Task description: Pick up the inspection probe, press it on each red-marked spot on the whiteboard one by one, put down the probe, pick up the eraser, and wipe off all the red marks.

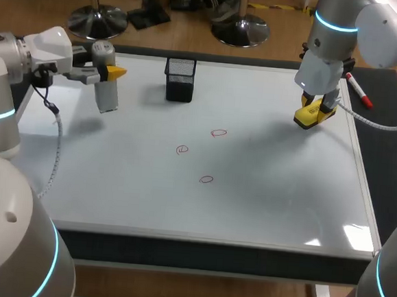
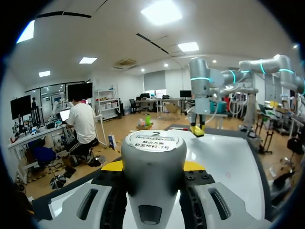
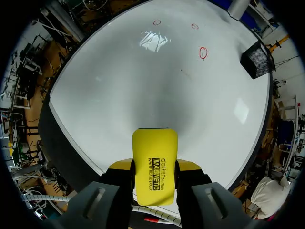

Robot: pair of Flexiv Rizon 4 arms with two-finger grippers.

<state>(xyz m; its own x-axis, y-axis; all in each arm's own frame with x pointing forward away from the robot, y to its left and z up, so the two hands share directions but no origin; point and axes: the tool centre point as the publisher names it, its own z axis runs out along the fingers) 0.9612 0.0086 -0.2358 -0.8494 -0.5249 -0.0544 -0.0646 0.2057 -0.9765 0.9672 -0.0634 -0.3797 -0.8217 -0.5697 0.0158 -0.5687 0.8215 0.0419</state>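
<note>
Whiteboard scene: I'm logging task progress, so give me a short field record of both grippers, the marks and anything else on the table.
left gripper: shut on probe, over whiteboard left rear
right gripper: shut on eraser, right rear
red marks: three circles, unwiped
mesh cup: rear of whiteboard
marker: beside whiteboard, right

There's a round white label [image 2: 153, 141] capping the inspection probe [image 2: 152, 183]: one large black digit on top, two lines of small characters beneath it. Over on the eraser [image 3: 154, 143], black block lettering [image 3: 156, 174] runs lengthwise down the yellow back, in three lines. And on the whiteboard [image 1: 284, 196], three hand-drawn red marks [image 1: 218, 133] [image 1: 182, 149] [image 1: 206, 179], each a small ring, spread near the middle.
</note>
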